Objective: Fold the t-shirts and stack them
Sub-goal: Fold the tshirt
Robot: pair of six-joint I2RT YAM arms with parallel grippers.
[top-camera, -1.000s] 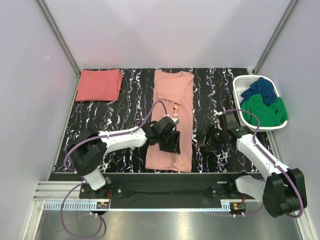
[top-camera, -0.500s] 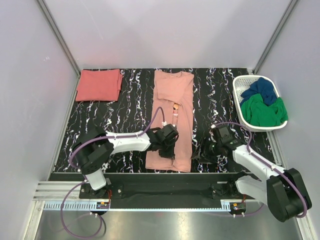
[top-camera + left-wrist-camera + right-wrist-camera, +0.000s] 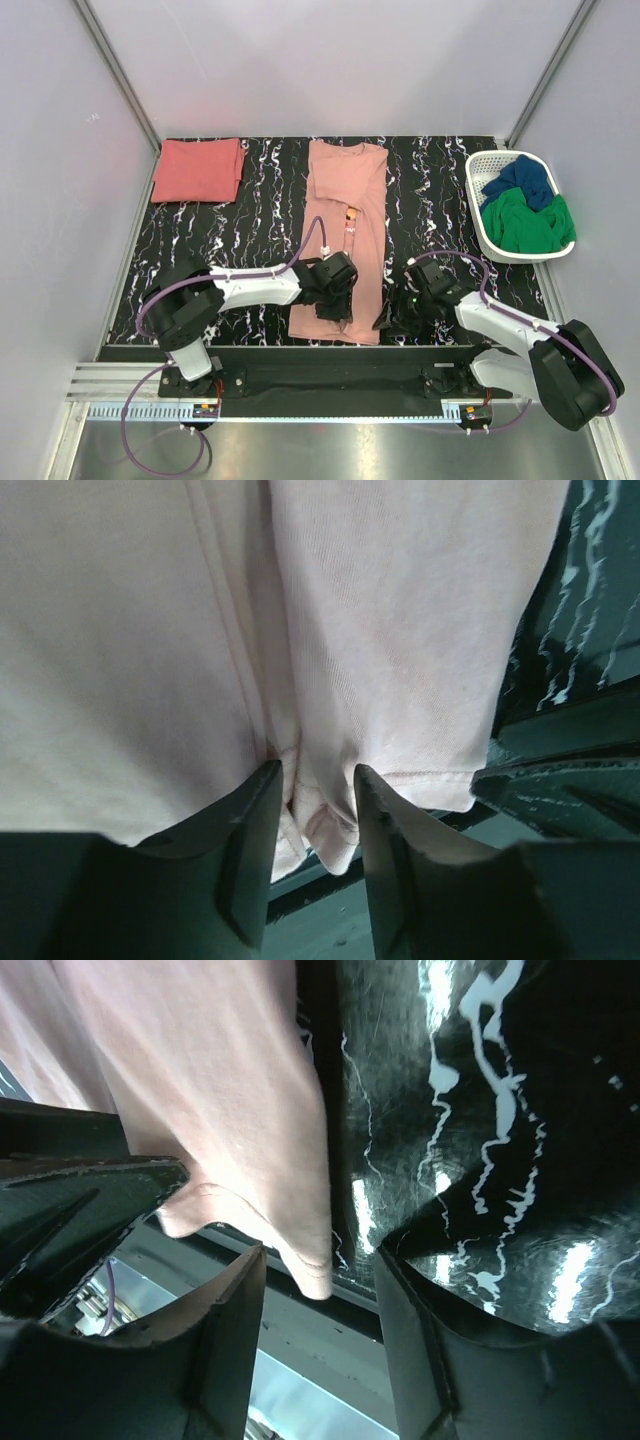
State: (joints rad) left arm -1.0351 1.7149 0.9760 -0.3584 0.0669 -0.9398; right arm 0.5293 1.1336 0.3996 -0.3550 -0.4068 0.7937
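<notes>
The pale salmon-pink t-shirt [image 3: 345, 190] lies folded into a long strip down the middle of the black marbled table, with its small orange tag [image 3: 352, 212] showing. The coral-red t-shirt [image 3: 198, 170] lies folded at the back left. My left gripper [image 3: 335, 308] is at the strip's near hem. In the left wrist view its jaws [image 3: 312, 780] are open around a puckered fold of the pink hem [image 3: 330, 680]. My right gripper [image 3: 392, 320] is at the strip's near right corner. In the right wrist view it [image 3: 320, 1255] is open, and the pink corner [image 3: 250, 1110] lies between its fingers untouched.
A white basket [image 3: 475, 200] at the right edge holds blue cloth [image 3: 522, 180] and green cloth [image 3: 530, 222]. The table's near edge and a black rail [image 3: 330, 375] run just under both grippers. Grey walls enclose the table.
My left gripper has slid toward the near hem of the pink shirt. My right gripper has moved left and nearer, from the bare table to the shirt's near right corner.
</notes>
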